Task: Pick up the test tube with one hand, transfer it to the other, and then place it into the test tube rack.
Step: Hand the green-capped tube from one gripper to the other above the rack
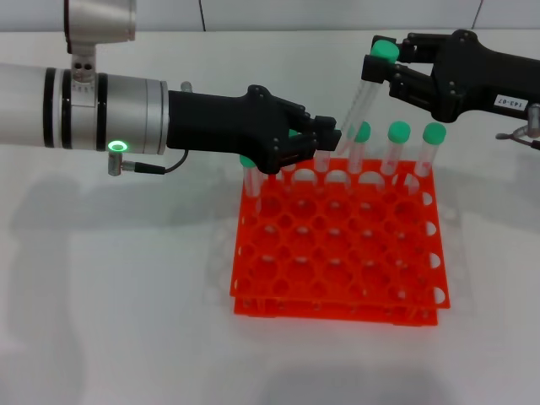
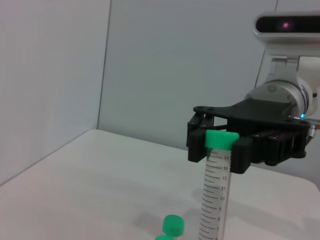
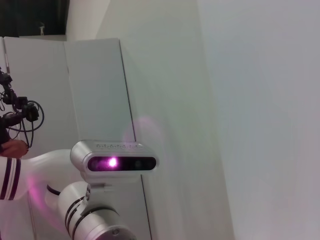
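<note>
Sitting mid-counter [image 1: 101,337], nearest: the test tube rack [image 1: 337,253], six capped tubes [image 1: 398,135] standing along its far row. Reaching over that far row, the left pincer [image 1: 325,135], closed on the lower end of the test tube [image 1: 364,97]. Gripping the same tilted tube just under its green cap, the right pincer [image 1: 384,72], above the rack's far right corner.

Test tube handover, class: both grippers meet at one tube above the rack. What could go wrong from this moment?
1. The test tube hangs tilted, the right gripper clamping just under its green cap, the left gripper at its lower end. Releasing early could drop it.
2. A tilted tube may miss a hole in the test tube rack.
3. The left gripper sits close over the standing tubes and could knock them.
</note>
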Controlling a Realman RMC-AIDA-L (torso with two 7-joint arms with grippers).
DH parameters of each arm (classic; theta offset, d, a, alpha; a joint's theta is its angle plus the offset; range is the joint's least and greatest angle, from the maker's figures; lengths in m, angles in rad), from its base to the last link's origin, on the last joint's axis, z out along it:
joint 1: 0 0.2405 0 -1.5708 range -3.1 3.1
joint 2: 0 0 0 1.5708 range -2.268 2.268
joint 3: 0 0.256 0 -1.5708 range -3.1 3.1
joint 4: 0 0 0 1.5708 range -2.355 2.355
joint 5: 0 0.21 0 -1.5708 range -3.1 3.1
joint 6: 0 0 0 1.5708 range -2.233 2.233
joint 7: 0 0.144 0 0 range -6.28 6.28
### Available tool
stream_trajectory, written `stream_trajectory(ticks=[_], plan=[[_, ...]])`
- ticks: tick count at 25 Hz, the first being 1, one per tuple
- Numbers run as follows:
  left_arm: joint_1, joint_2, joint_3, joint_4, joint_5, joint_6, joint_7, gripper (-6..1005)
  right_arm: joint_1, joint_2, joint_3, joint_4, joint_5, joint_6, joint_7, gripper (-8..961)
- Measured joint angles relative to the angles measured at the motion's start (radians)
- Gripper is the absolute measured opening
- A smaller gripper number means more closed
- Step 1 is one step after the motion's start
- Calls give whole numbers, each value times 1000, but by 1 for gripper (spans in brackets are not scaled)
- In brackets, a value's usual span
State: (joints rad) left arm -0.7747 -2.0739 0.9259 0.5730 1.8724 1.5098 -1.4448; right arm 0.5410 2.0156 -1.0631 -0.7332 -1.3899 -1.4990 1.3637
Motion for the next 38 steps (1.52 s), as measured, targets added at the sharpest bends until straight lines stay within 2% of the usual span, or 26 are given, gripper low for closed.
stream_trajectory(ticks=[5, 10, 16, 18, 24, 31, 33, 34, 38], plan=[[0, 1, 3, 0, 0, 3, -16, 107, 1, 0, 0, 0, 2, 0, 0, 270], [0, 1, 4, 1, 1, 11, -26, 260, 1, 0, 0, 0, 4, -1, 0, 266], [0, 3, 14, 1, 4, 13, -49, 275, 0, 0, 0, 0, 5, -1, 0, 266], [0, 4, 18, 1, 4, 13, -68, 323, -1, 0, 0, 0, 6, -1, 0, 266], [0, 8, 19, 1, 5, 13, -112, 555, -2, 1, 0, 0, 6, -2, 0, 266], [2, 10, 19, 13, 5, 20, -140, 725, -5, 2, 0, 0, 6, -3, 0, 266], [14, 13, 19, 38, 5, 32, -154, 774, -5, 2, 0, 0, 6, -3, 0, 266], [47, 13, 19, 104, 9, 45, -180, 798, -5, 2, 1, 0, 6, -2, 0, 266], [96, 9, 19, 197, 24, 57, -234, 859, -7, 2, 5, 0, 6, -2, 0, 266]])
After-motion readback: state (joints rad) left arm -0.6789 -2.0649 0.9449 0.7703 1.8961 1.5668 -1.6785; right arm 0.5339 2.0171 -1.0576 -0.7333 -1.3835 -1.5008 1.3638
